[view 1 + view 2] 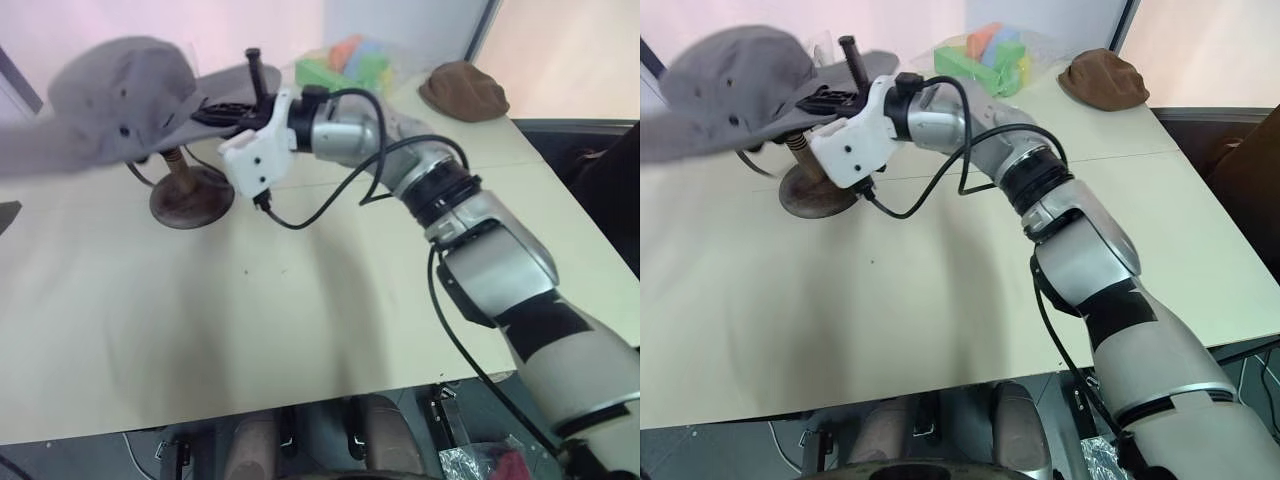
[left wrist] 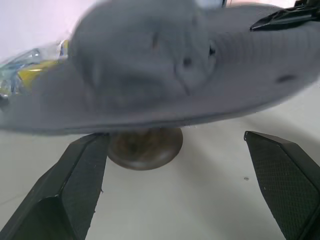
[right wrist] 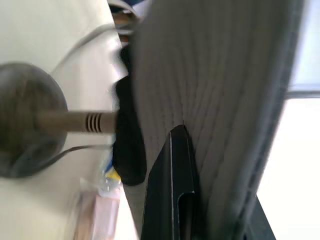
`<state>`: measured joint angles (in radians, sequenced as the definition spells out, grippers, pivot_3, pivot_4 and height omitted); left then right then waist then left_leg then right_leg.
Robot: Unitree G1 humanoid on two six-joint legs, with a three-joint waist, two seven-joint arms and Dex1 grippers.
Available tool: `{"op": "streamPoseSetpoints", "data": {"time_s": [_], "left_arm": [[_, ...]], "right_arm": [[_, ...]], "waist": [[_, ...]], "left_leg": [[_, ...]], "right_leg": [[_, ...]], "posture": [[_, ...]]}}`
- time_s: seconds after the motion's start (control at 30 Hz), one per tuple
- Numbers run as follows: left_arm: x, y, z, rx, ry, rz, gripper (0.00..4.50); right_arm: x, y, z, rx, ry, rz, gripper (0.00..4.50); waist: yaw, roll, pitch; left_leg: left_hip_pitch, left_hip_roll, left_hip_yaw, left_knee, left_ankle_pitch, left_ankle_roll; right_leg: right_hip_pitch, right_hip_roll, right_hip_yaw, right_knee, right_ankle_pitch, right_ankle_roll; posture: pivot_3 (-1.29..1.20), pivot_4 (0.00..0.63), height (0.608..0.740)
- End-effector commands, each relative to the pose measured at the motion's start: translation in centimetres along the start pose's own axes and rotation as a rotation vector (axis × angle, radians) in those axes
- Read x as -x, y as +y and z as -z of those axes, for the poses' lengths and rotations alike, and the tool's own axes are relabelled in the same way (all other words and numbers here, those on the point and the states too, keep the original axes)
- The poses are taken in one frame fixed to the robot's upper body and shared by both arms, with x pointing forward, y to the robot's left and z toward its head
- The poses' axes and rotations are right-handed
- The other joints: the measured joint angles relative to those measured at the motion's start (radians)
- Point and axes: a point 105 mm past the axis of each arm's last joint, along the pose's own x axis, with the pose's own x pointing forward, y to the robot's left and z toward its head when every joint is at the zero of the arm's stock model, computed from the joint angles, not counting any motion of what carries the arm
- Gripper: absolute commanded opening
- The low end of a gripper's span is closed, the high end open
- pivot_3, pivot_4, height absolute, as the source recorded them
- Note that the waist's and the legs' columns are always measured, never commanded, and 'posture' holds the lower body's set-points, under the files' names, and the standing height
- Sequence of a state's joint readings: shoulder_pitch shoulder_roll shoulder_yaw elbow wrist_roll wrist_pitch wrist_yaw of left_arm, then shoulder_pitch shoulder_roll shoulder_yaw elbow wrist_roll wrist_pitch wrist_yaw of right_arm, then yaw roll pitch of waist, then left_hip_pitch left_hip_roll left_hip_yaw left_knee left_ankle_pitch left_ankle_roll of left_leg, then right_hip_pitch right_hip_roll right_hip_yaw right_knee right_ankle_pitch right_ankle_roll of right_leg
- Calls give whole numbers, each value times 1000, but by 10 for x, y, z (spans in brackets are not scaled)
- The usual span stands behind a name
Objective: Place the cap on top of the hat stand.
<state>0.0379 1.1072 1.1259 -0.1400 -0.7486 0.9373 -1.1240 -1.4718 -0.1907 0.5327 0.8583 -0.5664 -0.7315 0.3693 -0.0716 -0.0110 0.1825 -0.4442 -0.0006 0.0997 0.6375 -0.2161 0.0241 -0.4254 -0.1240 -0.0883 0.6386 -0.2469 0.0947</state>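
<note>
Above the hat stand (image 1: 186,190), in the head views, the cap (image 1: 120,95) hung over the post, its brim pinched in the closed right gripper (image 1: 218,110). In the left wrist view the left gripper (image 2: 180,165) stood wide open near the stand's base, holding nothing. In the right wrist view a black finger (image 3: 167,185) lay flat against the brim beside the post.

You see the right gripper's black finger (image 3: 170,185) pressed flat against the grey cap's ribbed brim (image 3: 220,90), with the hat stand's post (image 3: 75,121) at nine o'clock.
</note>
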Motion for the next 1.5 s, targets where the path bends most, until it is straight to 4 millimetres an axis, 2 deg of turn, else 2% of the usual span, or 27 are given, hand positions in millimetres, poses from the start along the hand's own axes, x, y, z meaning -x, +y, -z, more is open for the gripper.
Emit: {"op": "streamPoseSetpoints", "data": {"time_s": [0.03,0.2,0.47,0.6,0.77,0.87,1.1,1.17,1.27,1.47,1.5], "left_arm": [[4,-2,-12,-41,-31,-5,4500],[5,0,-18,-42,-41,-3,4500],[15,1,-36,3,-83,20,4500],[13,5,-25,-31,-3,5,4500],[8,5,1,-104,145,3,4500],[6,4,9,-114,173,16,4500],[3,3,12,-124,176,29,4500],[2,4,11,-125,171,28,4500],[3,4,7,-125,157,26,4500],[9,10,9,-123,141,-12,4500],[11,10,10,-118,139,-17,4500]], "right_arm": [[-8,-4,-8,32,-11,57,82],[-5,34,-4,-58,16,56,82],[-7,85,-7,11,84,63,82],[-8,91,-7,10,94,70,82],[-5,100,-4,31,95,26,82],[-4,96,-2,18,94,24,939],[2,92,0,49,95,18,4478],[10,91,1,65,95,14,4478],[32,89,3,72,91,15,4478],[112,86,6,-42,151,1,4478],[130,83,12,-158,204,3,4478]], "waist": [[0,0,0],[1,-3,-2],[-1,-4,-2],[0,-4,-1],[0,-6,-2],[-1,-7,-1],[0,-8,-1],[1,-8,-1],[3,-8,-1],[14,-9,-1],[13,-9,-1]], "left_leg": [[0,0,0,0,0,0],[1,0,0,-1,0,-1],[1,0,1,-1,1,-1],[1,0,1,-1,3,0],[2,0,1,-1,2,-3],[2,0,1,-2,2,-3],[2,1,1,-2,3,-3],[2,1,1,-2,3,-2],[2,1,1,-2,3,-2],[2,1,1,-1,4,-1],[2,1,1,-1,4,-1]], "right_leg": [[0,0,0,0,0,0],[0,0,0,1,0,-1],[-2,0,1,4,-2,-3],[-3,0,2,6,-2,-4],[-3,0,1,7,-3,-4],[-3,0,1,7,-3,-4],[-3,0,1,7,-3,-5],[-3,0,1,7,-3,-5],[-3,0,1,7,-3,-5],[-2,0,1,6,-3,-4],[-1,0,1,7,-3,-4]], "posture": [[0,150,734],[0,150,734],[0,150,734],[0,150,734],[0,150,734],[0,150,734],[0,150,734],[0,150,734],[0,150,734],[0,150,734],[0,150,734]]}}
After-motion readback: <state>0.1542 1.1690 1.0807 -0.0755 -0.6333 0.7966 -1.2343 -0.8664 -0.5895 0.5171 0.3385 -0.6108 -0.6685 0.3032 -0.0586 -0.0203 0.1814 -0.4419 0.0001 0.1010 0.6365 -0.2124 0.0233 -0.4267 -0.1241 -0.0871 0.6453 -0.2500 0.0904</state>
